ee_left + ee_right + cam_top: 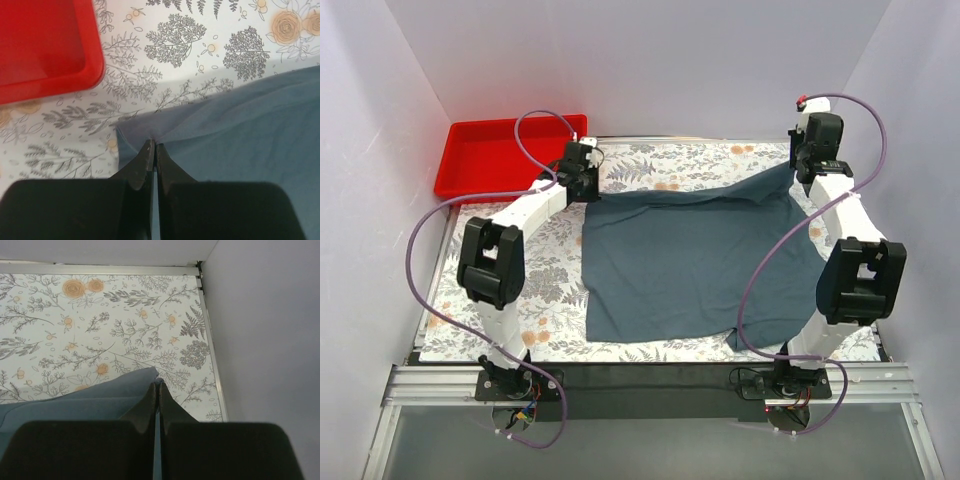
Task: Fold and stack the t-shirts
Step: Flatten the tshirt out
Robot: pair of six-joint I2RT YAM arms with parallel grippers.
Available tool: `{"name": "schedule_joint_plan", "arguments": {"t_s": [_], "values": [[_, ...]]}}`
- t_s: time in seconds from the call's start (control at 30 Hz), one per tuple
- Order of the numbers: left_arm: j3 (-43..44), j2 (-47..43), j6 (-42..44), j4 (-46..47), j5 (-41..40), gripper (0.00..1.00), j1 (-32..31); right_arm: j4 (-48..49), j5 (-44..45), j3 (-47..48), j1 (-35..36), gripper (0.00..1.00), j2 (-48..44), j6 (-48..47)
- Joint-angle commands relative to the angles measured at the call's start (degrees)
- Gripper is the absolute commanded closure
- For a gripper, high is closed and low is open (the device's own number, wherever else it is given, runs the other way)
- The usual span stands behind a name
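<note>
Pinching the two far corners of the t-shirt (700, 260), we have the left hand (586, 192) closed on the corner nearest the red tray (490, 155) and the right hand (798, 168) closed on the opposite corner by the side wall. The garment lies spread over the middle of the flowered bench (550, 265), its far edge drawn between the two hands.

Both wrist views show only a thin nip of cloth between the jaws. At the left hand (153, 147) the fabric (250, 125) puckers right at the tips, and at the right hand (156, 387) the corner (100, 395) barely clears them. We judge that a quick or uneven pull could slip either corner free. If one hand travels ahead of the other, the fold would land skewed. The right arm's purple cable (760, 270) hangs above the shirt and might drag it.
</note>
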Motion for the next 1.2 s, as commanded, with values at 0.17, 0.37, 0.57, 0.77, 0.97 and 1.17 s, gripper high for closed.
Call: {"name": "schedule_joint_plan", "arguments": {"t_s": [0.17,0.37,0.57,0.77,0.97,1.17], "values": [[13.89,7.96,-1.63,3.14,0.03,1.0,0.67,5.84,-0.39,8.19,-1.76,0.99,8.68,7.51],[20.4,13.4,-4.27,4.81,-4.62,1.0,1.73,8.72,-1.61,15.31,-2.02,0.99,14.92,13.31],[23.74,17.02,-5.77,4.99,-5.42,0.68,3.14,10.76,-3.72,20.15,-2.02,0.56,20.2,17.19],[23.57,13.86,-5.41,5.25,-2.27,0.29,3.31,9.27,-5.39,18.49,-2.02,0.31,16.35,15.26],[14.89,1.48,-8.13,4.2,4.15,0.27,2.0,1.8,-10.56,9.98,-2.02,0.35,8.35,14.98],[-6.37,-13.29,-10.51,2.61,8.99,0.31,-4.4,1.0,-18.38,-4.79,-2.02,0.46,2.11,22.53]]}}
